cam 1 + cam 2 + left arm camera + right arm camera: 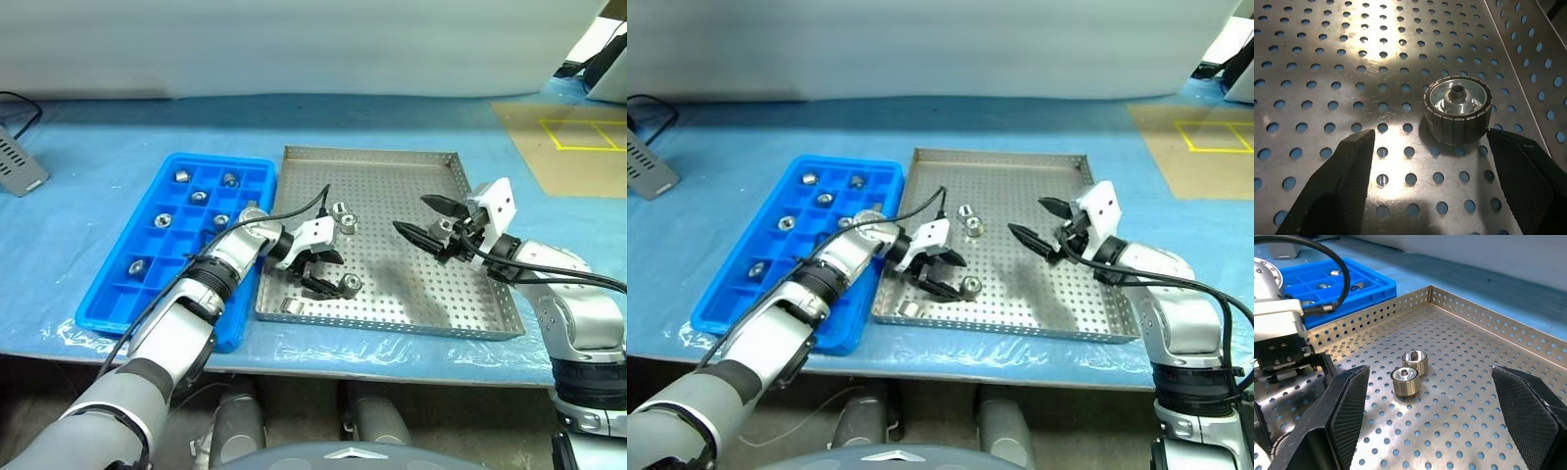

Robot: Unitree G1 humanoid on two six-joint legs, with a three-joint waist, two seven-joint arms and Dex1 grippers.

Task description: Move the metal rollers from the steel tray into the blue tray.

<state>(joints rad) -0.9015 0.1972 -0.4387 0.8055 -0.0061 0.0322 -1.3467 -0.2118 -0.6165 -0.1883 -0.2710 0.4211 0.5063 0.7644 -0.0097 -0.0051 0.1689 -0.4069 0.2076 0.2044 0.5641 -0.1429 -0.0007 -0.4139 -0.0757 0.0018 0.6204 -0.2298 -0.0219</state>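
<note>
Standing upright on the perforated floor of the steel tray (411, 196), in the lower centre of the frame, one metal roller (1458, 111) is seen as a short ribbed silver cylinder with a dark hollow hub. It is flanked by the widely spread, empty left gripper (324, 272). Two more rollers (1409, 374) are grouped mid-tray, and another lies at the lower-left rim. Several are lodged in the blue tray (118, 304) at left, partly masked by compartment walls. The right gripper (424, 220) is held wide, empty.
</note>
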